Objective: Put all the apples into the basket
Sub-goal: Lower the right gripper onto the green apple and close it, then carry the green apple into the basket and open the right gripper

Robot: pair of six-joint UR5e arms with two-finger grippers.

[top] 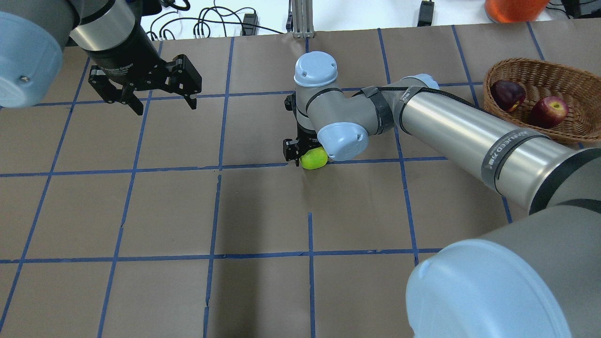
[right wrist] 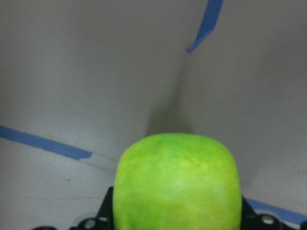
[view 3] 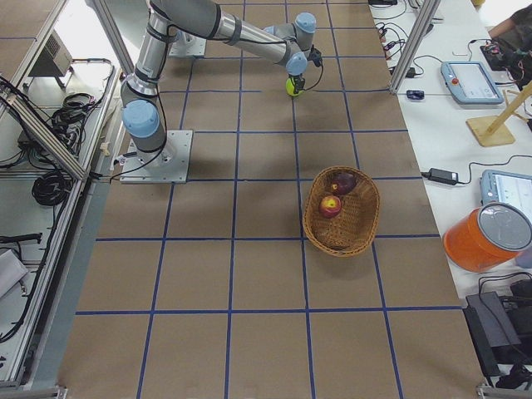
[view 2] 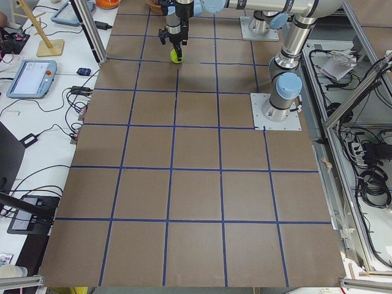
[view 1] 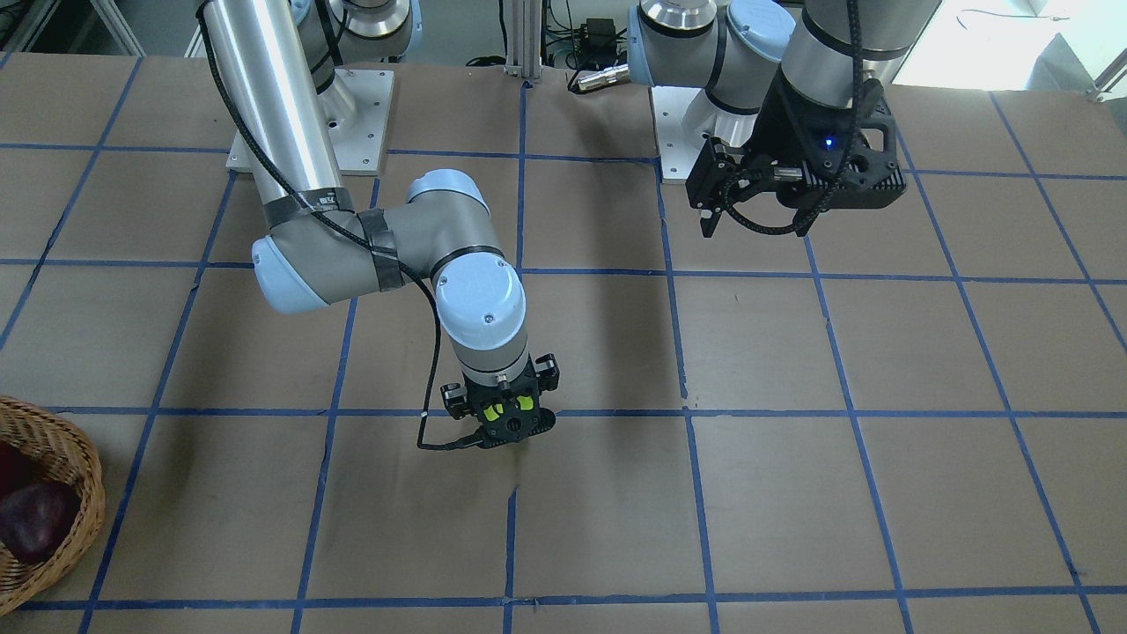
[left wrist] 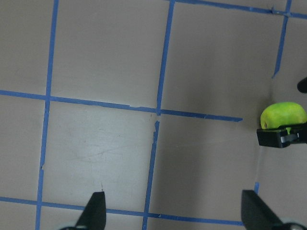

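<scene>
The lime green apple (top: 313, 158) sits between the fingers of my right gripper (top: 300, 152) near the table's middle, low over the brown surface. It fills the right wrist view (right wrist: 177, 184) and shows at the right edge of the left wrist view (left wrist: 283, 116). The wicker basket (top: 516, 63) stands at the far right and holds the red apple (top: 548, 111) and the dark maroon apple (top: 507, 94). My left gripper (top: 166, 108) hangs open and empty above the far left of the table, well apart from the green apple.
An orange container (top: 514, 7) stands past the table's far edge beyond the basket. Cables and an aluminium post (top: 300, 19) line the far edge. The table (top: 141, 211) is brown with a blue tape grid.
</scene>
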